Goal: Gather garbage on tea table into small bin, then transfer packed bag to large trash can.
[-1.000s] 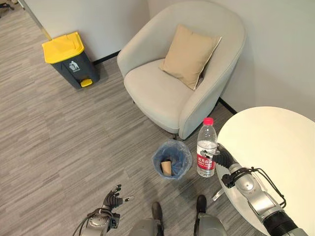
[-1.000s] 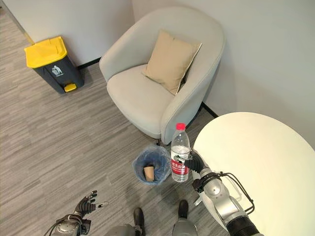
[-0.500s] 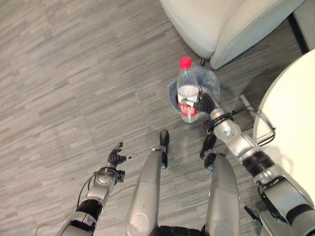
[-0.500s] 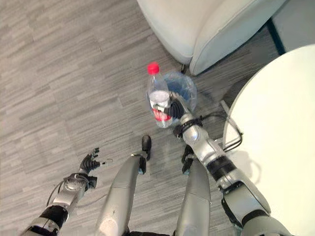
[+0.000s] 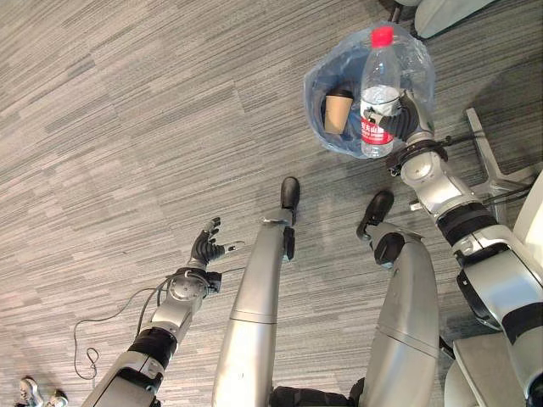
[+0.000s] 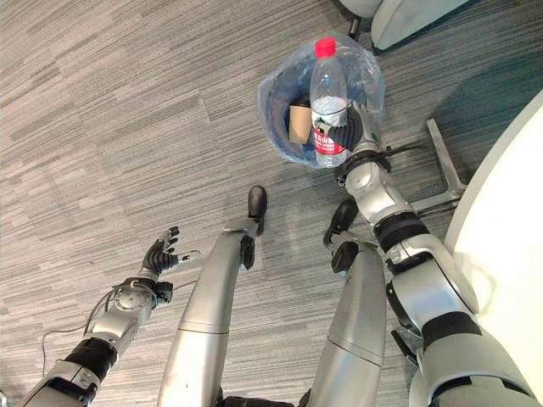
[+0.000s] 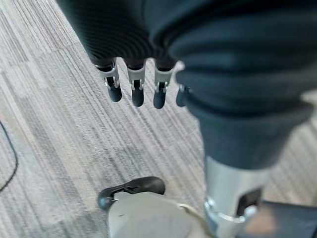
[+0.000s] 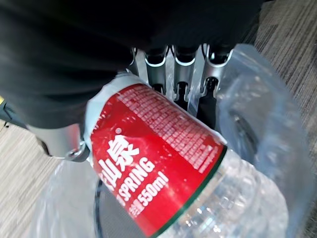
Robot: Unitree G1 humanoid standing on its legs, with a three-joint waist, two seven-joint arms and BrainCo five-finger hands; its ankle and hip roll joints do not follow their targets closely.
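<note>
One water bottle with a red cap is tilted in the right hand, fingers wrapped round its label, directly over the small bin — lined with a blue bag, a paper cup inside. Left hand hangs low over the grey floor, fingers loosely spread.

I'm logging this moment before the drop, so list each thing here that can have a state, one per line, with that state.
water bottle: capped, tilted, held over the small bin.
right hand: shut on the water bottle, fingers curled round its label.
small bin: open, lined with a blue bag.
paper cup: inside the small bin, leaning.
left hand: open, holding nothing, low over the floor.
</note>
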